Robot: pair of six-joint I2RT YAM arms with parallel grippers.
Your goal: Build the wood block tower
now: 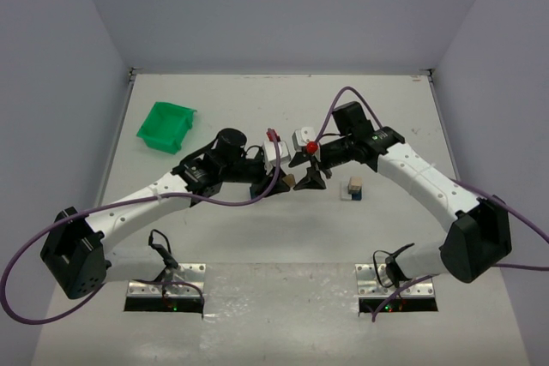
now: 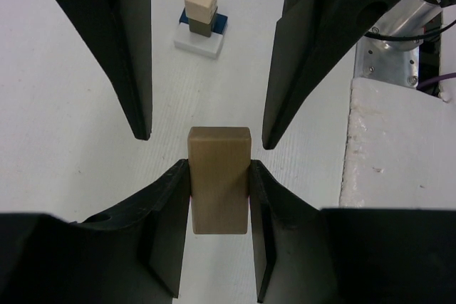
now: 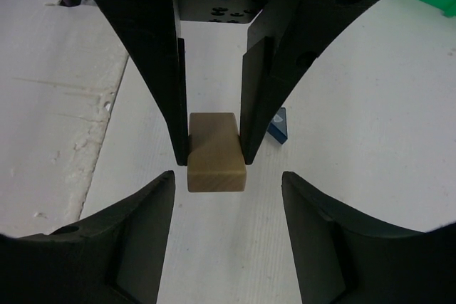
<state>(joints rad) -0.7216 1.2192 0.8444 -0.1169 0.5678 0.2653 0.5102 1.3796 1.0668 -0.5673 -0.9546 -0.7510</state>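
Tan in colour, the wood block (image 2: 219, 190) is clamped by its long sides between the fingers of the left gripper (image 2: 219, 176), near the middle of the table (image 1: 257, 237). The right gripper (image 3: 226, 176) faces it with its fingers apart, leaving a gap beside each edge of the block's free end. The started tower (image 1: 353, 188) has a base of white and blue side by side, then dark grey and tan on top. It stands apart at the block's three o'clock, with table surface showing between them. The green bin (image 1: 165, 125) sits well off at ten o'clock.
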